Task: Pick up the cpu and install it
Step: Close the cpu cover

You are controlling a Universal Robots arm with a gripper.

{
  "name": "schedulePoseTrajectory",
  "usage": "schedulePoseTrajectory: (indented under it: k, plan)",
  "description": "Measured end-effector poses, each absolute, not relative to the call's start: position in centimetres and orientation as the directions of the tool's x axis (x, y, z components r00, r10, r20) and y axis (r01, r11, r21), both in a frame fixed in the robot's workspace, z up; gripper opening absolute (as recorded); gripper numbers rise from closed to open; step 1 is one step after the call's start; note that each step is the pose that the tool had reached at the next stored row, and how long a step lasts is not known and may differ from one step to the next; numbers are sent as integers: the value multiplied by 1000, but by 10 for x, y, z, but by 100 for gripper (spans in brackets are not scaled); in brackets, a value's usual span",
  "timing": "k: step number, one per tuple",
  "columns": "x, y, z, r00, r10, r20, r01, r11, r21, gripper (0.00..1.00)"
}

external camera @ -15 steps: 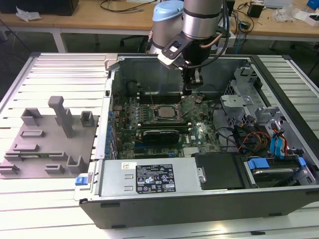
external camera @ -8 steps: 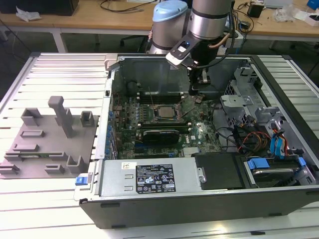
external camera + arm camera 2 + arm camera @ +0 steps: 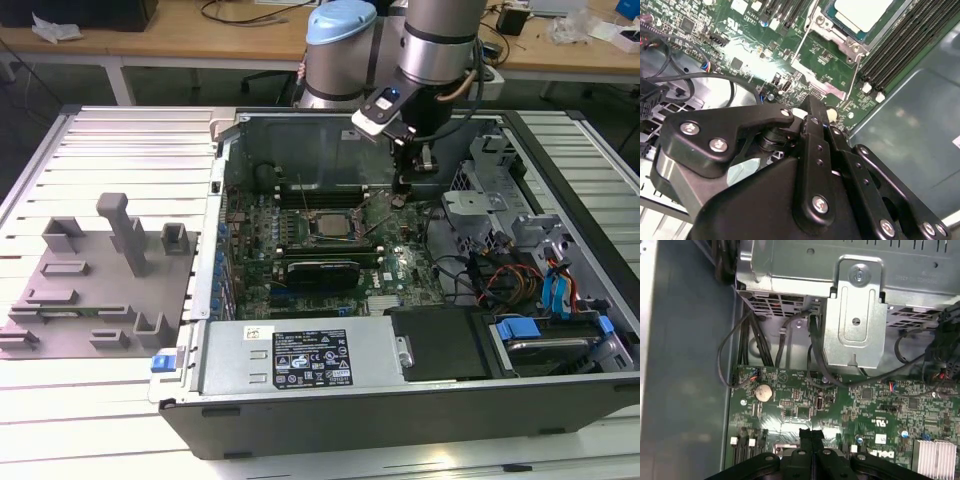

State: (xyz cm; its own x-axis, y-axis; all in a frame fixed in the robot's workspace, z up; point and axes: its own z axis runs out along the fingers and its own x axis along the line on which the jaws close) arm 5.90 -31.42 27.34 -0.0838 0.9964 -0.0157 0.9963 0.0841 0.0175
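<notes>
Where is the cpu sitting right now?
The cpu lies in its socket on the motherboard inside the open case, toward the exterior view's left of the gripper.

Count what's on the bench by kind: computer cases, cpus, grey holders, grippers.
Computer case: 1, lying open
Cpu: 1, sitting in its socket
Grey holder: 1, at the exterior view's left of the case
Gripper: 1, shut and empty, over the board
Total: 4

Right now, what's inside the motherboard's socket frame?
The cpu lies in the socket frame, pale top showing. Contacts beneath it are covered, so seating can't be confirmed.
</notes>
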Motion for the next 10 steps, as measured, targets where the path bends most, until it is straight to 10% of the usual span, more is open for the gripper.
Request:
schedulePoseTrajectory:
  k: [10]
  plan:
    - [69,-314,248,-84,996,-15,996,84,14,11]
